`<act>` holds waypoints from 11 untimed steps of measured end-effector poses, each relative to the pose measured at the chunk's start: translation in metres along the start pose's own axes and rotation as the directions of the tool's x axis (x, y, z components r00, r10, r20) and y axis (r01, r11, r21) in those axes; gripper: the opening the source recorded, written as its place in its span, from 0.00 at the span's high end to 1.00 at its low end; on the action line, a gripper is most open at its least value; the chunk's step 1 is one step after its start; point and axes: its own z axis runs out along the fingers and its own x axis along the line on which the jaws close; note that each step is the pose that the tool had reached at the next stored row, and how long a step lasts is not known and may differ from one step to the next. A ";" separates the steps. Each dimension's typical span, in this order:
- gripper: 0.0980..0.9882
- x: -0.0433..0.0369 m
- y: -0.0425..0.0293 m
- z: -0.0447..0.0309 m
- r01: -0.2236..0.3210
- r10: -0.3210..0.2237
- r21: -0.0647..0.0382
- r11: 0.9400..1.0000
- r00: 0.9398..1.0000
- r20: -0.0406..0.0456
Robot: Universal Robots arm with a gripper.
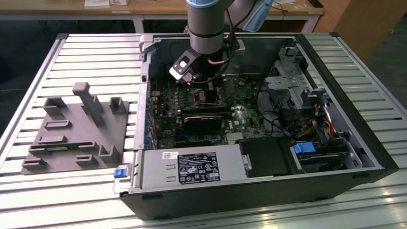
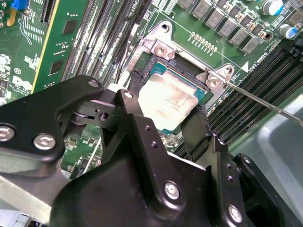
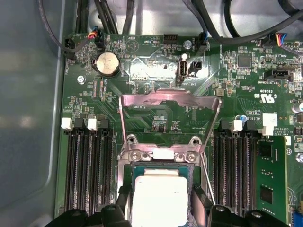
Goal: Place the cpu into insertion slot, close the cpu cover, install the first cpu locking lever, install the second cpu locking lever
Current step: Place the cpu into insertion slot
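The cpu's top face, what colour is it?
Pale silvery-white cpu, clearest in the first wrist view.

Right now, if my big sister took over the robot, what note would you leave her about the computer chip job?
The hand is down inside the computer case, straddling the cpu; whether it grips cannot be told.
The cpu is at the insertion slot; whether it is fully seated is unclear.
The cpu cover is swung open, lying back over the green board.
One locking lever, a thin rod, sticks out beside the slot, unlatched.
Done: cpu brought to the slot.
Left: cover shut, both levers latched.
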 end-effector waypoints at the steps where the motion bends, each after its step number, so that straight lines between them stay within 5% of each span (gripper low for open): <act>1: 0.41 0.0000 0.0000 0.0001 0.000 0.000 0.000 1.000 1.000 0.000; 11: 0.50 -0.0002 -0.0001 0.0008 0.000 0.000 0.000 1.000 1.000 0.000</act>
